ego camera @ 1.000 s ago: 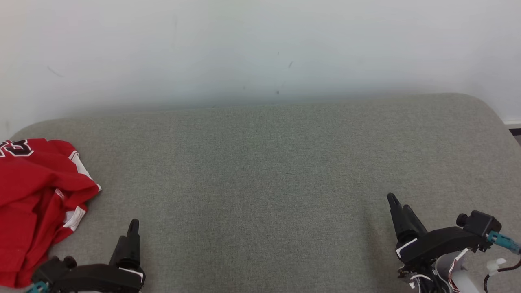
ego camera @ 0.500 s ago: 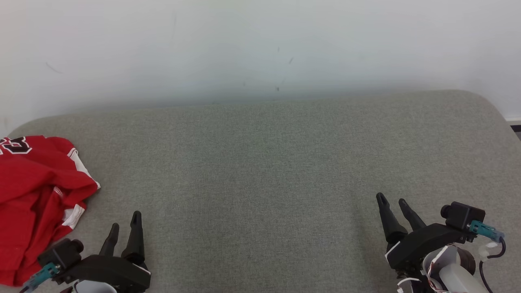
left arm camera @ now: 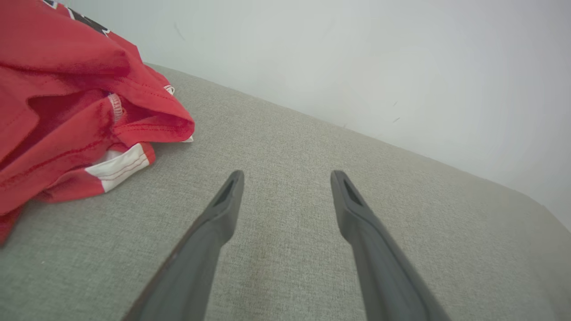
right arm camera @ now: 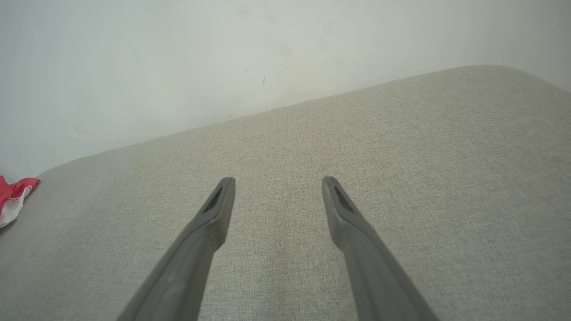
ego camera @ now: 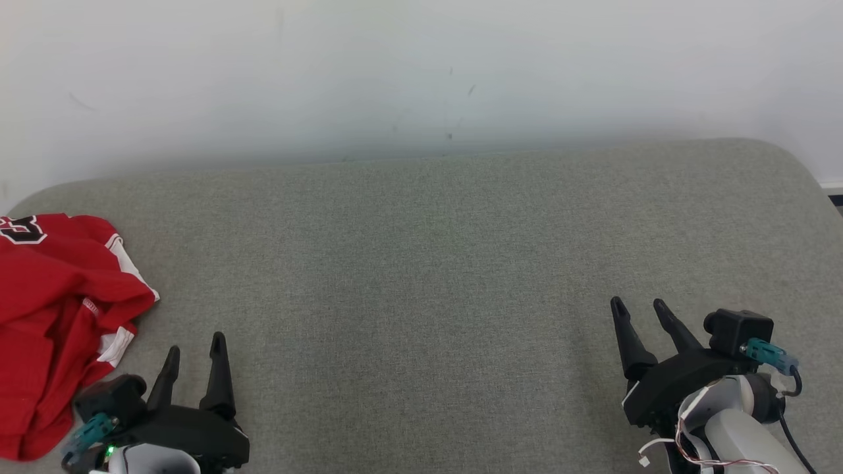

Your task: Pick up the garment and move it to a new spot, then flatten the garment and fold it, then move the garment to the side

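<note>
- Clearance is thin at your left pincer [ego camera: 195, 342]. Its fingers are spread, it holds nothing, and it sits low over the grey upholstered surface [ego camera: 421, 263]. A steep descent could drive the tips into the cover instead of under cloth.
- Your right pincer [ego camera: 638, 302] is likewise spread and empty, but it is well apart from the garment. A lift by the left pincer alone may leave most of the cloth dragging.
- The red garment [ego camera: 53, 309] lies crumpled at the surface's left end, just beside the left pincer. A pinch there may catch several layers, or only the white-trimmed hem, and make flattening harder. You cannot tell how much of it lies past the frame's edge.
- The wall [ego camera: 421, 79] stands close behind, so a high, far swing could brush cloth against it.
</note>
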Tool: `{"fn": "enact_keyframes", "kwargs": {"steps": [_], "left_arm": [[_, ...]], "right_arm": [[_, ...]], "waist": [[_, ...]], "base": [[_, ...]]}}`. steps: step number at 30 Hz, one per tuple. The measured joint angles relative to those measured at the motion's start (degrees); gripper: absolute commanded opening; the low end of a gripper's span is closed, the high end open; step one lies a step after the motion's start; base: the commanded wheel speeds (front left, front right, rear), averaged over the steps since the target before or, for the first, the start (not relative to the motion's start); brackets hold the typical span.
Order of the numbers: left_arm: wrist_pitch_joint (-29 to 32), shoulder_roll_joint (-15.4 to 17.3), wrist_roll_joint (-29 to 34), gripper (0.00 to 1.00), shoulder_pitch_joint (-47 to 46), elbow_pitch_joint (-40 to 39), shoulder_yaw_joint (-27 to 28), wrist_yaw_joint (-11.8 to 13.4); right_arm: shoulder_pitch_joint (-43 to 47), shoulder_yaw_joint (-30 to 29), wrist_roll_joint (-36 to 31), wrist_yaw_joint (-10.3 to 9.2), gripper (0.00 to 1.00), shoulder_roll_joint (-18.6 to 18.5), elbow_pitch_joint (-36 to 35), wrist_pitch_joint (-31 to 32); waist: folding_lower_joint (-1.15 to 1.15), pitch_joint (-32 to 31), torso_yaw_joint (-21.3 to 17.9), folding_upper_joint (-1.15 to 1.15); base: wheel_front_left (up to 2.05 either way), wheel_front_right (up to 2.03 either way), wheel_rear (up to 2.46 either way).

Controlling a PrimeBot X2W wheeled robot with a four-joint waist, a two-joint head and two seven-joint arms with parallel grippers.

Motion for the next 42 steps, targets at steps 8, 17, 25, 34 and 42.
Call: {"fn": "enact_keyframes", "kwargs": {"steps": [8,17,25,34,42], "left_arm": [[-0.6,-0.4,7.6,1.0,-0.3,0.1,-0.4,1.0],[-0.7,-0.5,15.7,1.0,-2.1,0.0,-1.5,2.5],[-1.1,-0.4,20.7,1.0,-2.1,-0.4,-1.6,3.0],[2.1,-1.8,20.1,1.0,-2.1,-1.0,-2.1,3.0],[5.1,-2.2,18.6,1.0,-2.1,-1.9,-2.5,3.0]], "right_arm": [[-0.8,0.9,-6.1,-1.22,1.0,0.0,0.9,-1.2],[-1.1,1.7,-13.1,-2.55,1.0,-0.8,1.2,-2.6],[-2.1,2.6,-16.8,-3.01,1.0,-0.9,1.2,-3.3],[-1.6,1.3,-16.7,-3.01,1.0,-1.0,1.1,-1.9],[-0.2,0.3,-16.4,-3.01,1.0,-1.1,0.5,2.2]], "waist": [[0.0,0.2,0.0,0.0],[0.0,0.2,0.9,0.0],[0.0,0.1,1.5,0.0],[0.0,-0.3,3.5,0.0],[0.0,-0.6,7.4,0.0]], "base": [[0.0,0.0,0.0],[0.0,0.0,0.0],[0.0,0.0,0.0],[0.0,0.0,0.0],[0.0,0.0,0.0]]}}
